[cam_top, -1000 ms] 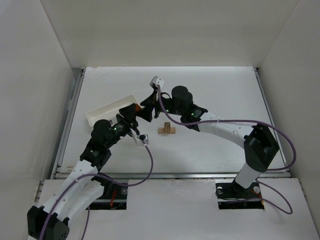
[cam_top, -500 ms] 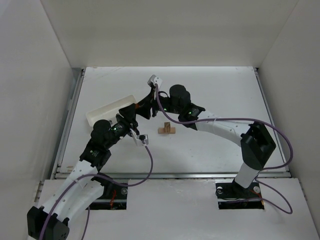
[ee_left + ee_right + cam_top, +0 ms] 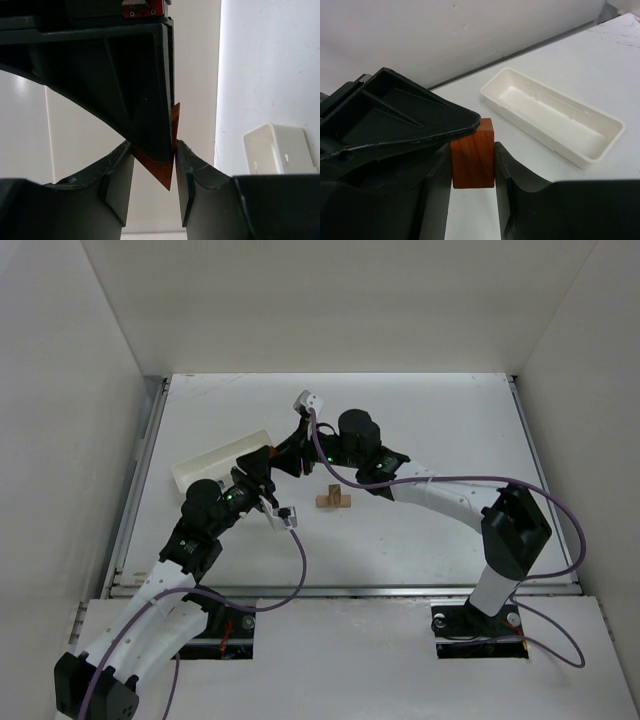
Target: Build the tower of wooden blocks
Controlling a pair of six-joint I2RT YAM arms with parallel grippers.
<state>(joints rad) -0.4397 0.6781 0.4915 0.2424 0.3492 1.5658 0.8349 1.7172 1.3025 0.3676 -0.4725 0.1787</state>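
The reddish-brown roof-shaped piece (image 3: pixel 271 451) hangs in the air where my two grippers meet, above the table near the white tray. My left gripper (image 3: pixel 266 462) is shut on it; in the left wrist view the triangle (image 3: pixel 162 172) sits between the pads, touching both. My right gripper (image 3: pixel 287 455) is also closed on it; in the right wrist view the piece (image 3: pixel 472 152) fills the gap between both fingers. The left gripper's black finger (image 3: pixel 405 115) overlaps its top. The pale tan bars (image 3: pixel 333 499) stand stacked on the table, right of the grippers.
The long white tray (image 3: pixel 215 455) lies at the left and holds nothing; it also shows in the left wrist view (image 3: pixel 277 150) and the right wrist view (image 3: pixel 555 117). White walls enclose the table on three sides.
My right gripper has moved left and closed in on the roof piece that my left gripper holds up. The left arm and the tan bars have stayed put.
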